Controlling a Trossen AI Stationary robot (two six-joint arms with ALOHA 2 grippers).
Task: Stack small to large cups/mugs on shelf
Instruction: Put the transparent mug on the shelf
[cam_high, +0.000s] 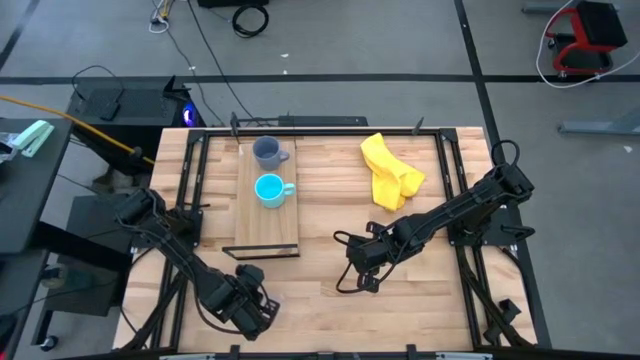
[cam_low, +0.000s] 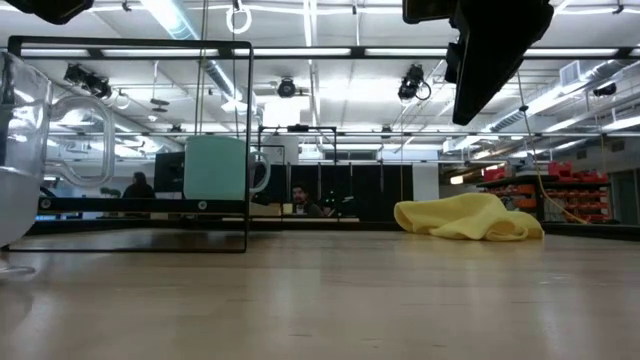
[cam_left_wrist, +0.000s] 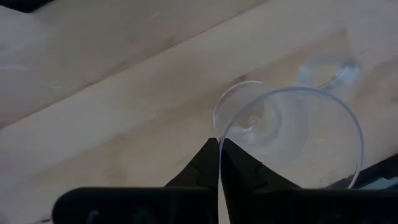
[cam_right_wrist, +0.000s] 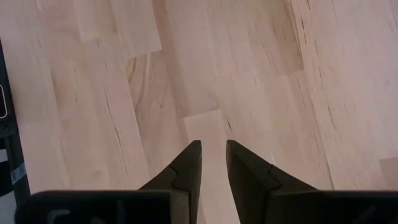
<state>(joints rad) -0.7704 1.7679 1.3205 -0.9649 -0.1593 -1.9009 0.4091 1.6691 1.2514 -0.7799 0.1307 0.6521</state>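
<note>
The brown shelf (cam_high: 265, 215) lies on the table left of centre. A grey-blue mug (cam_high: 268, 152) and a turquoise mug (cam_high: 270, 189) stand on its far half, handles toward the table's right. Near the front edge, my left gripper (cam_high: 250, 300) is shut on a clear glass cup (cam_left_wrist: 292, 137). That cup shows large at the left of the low view (cam_low: 30, 150) and is hidden under the gripper in the high view. My right gripper (cam_high: 360, 265) hovers open over bare planks right of centre, with nothing between its fingers (cam_right_wrist: 193, 162). My left gripper (cam_left_wrist: 219, 144) pinches the glass cup's rim (cam_left_wrist: 221, 134) on the side opposite its handle (cam_left_wrist: 336, 71). One finger (cam_left_wrist: 242, 168) is inside the cup and the other (cam_left_wrist: 202, 165) outside. The fingers come from above, pointing steeply down. The cup is upright, its base (cam_low: 10, 268) just off the table.
A crumpled yellow cloth (cam_high: 390, 172) lies at the table's far right, also seen in the low view (cam_low: 470, 218). Dark metal rails (cam_high: 190, 200) run along the table's left and right sides. Bare planks lie between the two grippers.
</note>
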